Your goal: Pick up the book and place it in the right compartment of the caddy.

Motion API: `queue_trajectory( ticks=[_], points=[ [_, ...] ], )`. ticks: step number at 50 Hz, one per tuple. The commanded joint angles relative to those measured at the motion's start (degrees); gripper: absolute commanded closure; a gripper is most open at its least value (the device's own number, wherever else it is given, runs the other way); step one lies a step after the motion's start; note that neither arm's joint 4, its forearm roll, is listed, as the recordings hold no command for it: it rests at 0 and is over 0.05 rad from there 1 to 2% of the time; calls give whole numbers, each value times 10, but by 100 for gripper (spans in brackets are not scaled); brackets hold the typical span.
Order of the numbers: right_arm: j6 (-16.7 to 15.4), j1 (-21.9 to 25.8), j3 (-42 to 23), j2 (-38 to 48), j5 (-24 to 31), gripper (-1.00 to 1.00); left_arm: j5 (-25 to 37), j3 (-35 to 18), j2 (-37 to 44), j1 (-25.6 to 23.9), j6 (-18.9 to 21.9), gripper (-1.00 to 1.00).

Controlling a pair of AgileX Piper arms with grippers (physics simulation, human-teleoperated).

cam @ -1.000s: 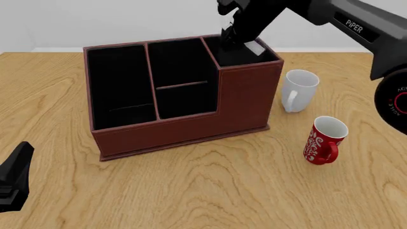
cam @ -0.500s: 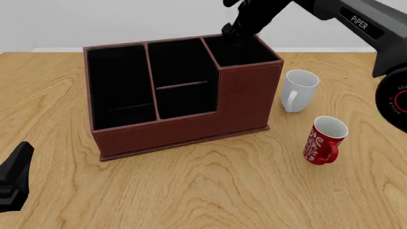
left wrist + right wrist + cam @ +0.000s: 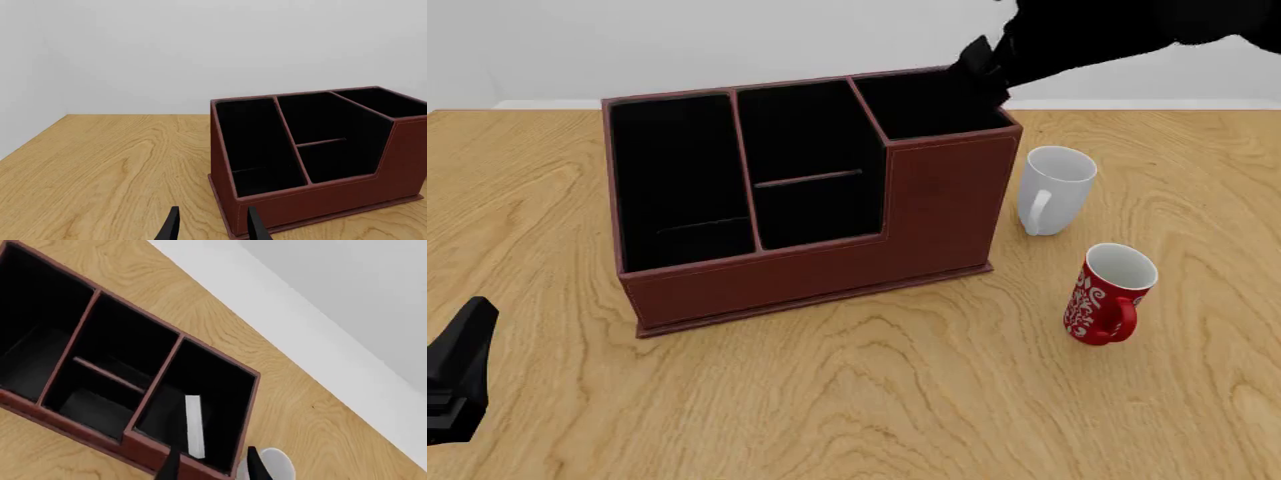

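Book: in the right wrist view we see the book (image 3: 193,426) standing on end inside the right compartment (image 3: 200,405) of the caddy (image 3: 814,270), its white page edges facing up; its black covers merge with the black lining, so we cannot tell whether it leans on a wall; from the front it is hidden by the tall wall.

Right gripper: the right gripper (image 3: 210,466) hangs above that slot with its fingers parted and nothing between them; we read it as let go — the book rests on its own, and in our judgement the placing is done; in the front view the arm is a dark mass over the caddy's back right corner.

Left gripper: the left gripper (image 3: 211,230) sits low over the table (image 3: 868,400) near the caddy's front left corner; its fingers are apart and empty; we take it as parked out of the way, since the slot lies on the other arm's side.

Around: a white mug (image 3: 1052,190) stands just beside the caddy's right wall, and a red mug (image 3: 1108,293) nearer us, apart from it.

In the way: nothing blocks a straight lift out of the slot; the high red-brown walls and the white mug — close by — are what a sideways retreat could clip.
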Motion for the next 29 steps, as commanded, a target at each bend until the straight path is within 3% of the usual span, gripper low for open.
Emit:
queue_trajectory(
  ticks=[1, 3, 5, 7, 9, 11, 12, 18, 20, 23, 26, 29],
  points=[
    [18, -4, 176, -164, -81, -100, 0, 0, 0, 0, 0, -100],
    [-7, -8, 198, -190, -81, -100, 0, 0, 0, 0, 0, -100],
    [0, -3, 209, -214, -76, -100, 0, 0, 0, 0, 0, -100],
    [-21, -11, 234, -241, -89, -100, 0, 0, 0, 0, 0, -100],
    [-19, -9, 251, -256, -92, -100, 0, 0, 0, 0, 0, -100],
    [-42, -14, 290, -270, -112, -100, 0, 0, 0, 0, 0, -100],
    [-71, -27, 318, -273, -131, -100, 0, 0, 0, 0, 0, -100],
    [-46, -10, 363, -324, -152, -100, 0, 0, 0, 0, 0, -100],
    [-56, 1, 378, -337, -159, -100, 0, 0, 0, 0, 0, -100],
    [-24, 17, 383, -362, -155, -100, 0, 0, 0, 0, 0, -100],
    [-54, 6, 421, -385, -192, -100, 0, 0, 0, 0, 0, -100],
    [-13, 1, 423, -399, -198, -100, 0, 0, 0, 0, 0, -100]
  ],
)
